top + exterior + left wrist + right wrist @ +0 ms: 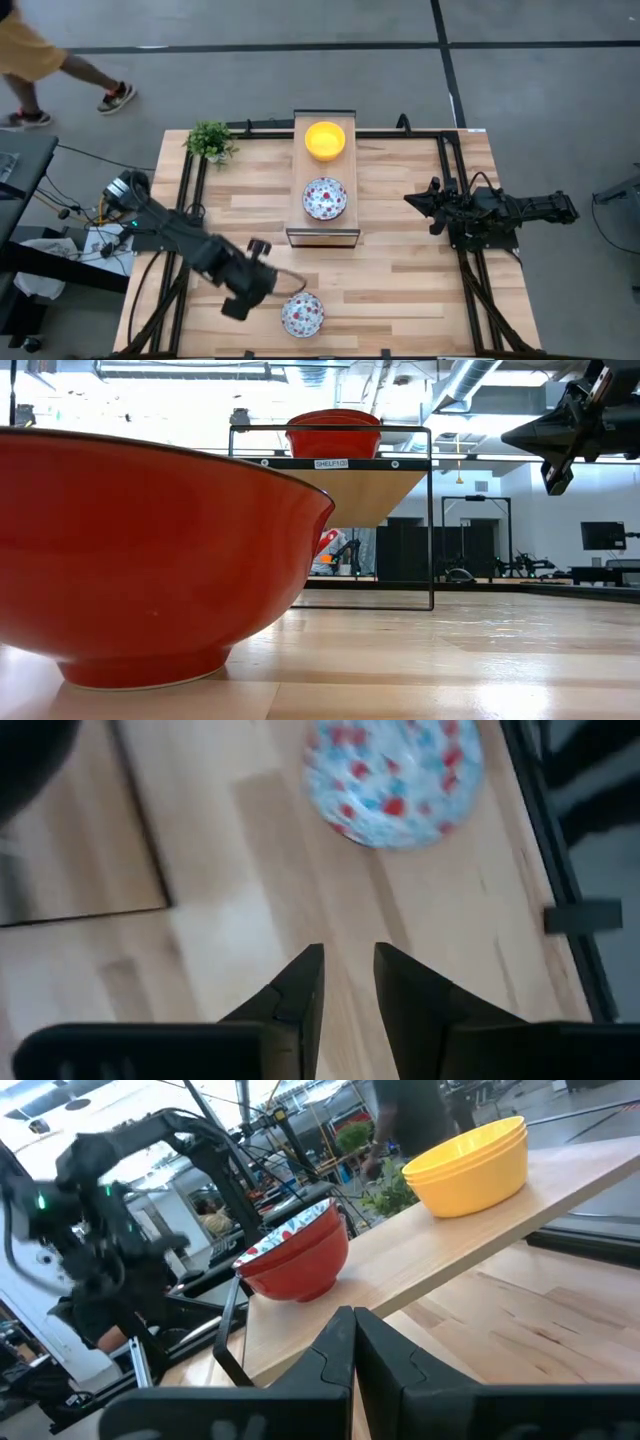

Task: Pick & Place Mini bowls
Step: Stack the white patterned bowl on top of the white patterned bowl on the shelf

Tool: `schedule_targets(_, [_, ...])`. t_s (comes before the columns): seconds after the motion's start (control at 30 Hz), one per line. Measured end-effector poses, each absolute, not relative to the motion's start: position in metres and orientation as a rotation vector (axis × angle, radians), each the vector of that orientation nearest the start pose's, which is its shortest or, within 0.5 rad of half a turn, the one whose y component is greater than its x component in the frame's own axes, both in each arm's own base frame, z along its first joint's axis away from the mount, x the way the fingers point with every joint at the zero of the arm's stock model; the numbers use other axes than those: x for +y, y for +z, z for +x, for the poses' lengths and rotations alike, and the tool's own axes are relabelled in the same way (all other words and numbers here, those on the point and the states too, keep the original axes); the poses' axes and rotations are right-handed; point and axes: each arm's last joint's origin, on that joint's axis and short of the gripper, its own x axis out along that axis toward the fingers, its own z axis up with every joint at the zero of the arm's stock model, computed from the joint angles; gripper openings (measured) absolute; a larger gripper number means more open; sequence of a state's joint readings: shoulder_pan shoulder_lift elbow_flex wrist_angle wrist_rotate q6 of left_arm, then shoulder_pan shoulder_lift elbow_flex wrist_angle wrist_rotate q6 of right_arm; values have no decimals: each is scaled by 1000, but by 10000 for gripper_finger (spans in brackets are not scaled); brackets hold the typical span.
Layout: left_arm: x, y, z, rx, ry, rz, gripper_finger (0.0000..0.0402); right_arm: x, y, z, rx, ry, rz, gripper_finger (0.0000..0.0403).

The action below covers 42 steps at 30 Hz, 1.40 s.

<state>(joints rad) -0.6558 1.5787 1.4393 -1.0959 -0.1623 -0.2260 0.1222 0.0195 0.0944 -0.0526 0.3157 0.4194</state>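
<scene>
A white mini bowl (302, 314) with red and blue speckles stands on its foot on the table near the front edge; its red outside (150, 560) fills the low view. On the raised wooden shelf (300, 170) stand a stack of two yellow mini bowls (325, 140) and a stack of two red ones, the top one speckled inside (325, 198). My left gripper (348, 952) hovers open just left of the front bowl (395, 775), pointing steeply down, nothing between its fingers. My right gripper (352, 1320) waits shut and level at the table's right, facing the shelf.
A small green potted plant (210, 140) stands at the far left corner. Black frame rails (445, 180) run along the table's sides. A person (30, 60) walks on the floor beyond the far left. Bare wood lies between the shelf and the right arm.
</scene>
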Motion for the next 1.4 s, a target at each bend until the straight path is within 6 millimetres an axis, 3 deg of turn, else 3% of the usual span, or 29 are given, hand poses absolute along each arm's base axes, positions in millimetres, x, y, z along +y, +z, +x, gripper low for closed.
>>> schedule_targets(0.2, [-208, 259, 226, 1134, -377, 375, 90, 2, 189, 92, -62, -186, 423, 0])
schedule_targets(0.43, [-228, 237, 222, 941, -513, 544, 90, 2, 189, 92, -62, -186, 423, 0])
schedule_targets(0.63, [-231, 219, 237, 865, -568, 692, 98, 2, 189, 92, -62, -186, 423, 0])
schedule_targets(0.87, [-235, 199, 253, 862, -568, 694, 102, 2, 189, 92, -62, -186, 423, 0])
schedule_targets(1.17, [-236, 195, 255, 857, -566, 693, 102, 2, 189, 92, -62, -186, 423, 0])
schedule_targets(1.4, [-230, 175, 244, 930, -618, 703, 102, 2, 189, 92, -62, -186, 423, 0])
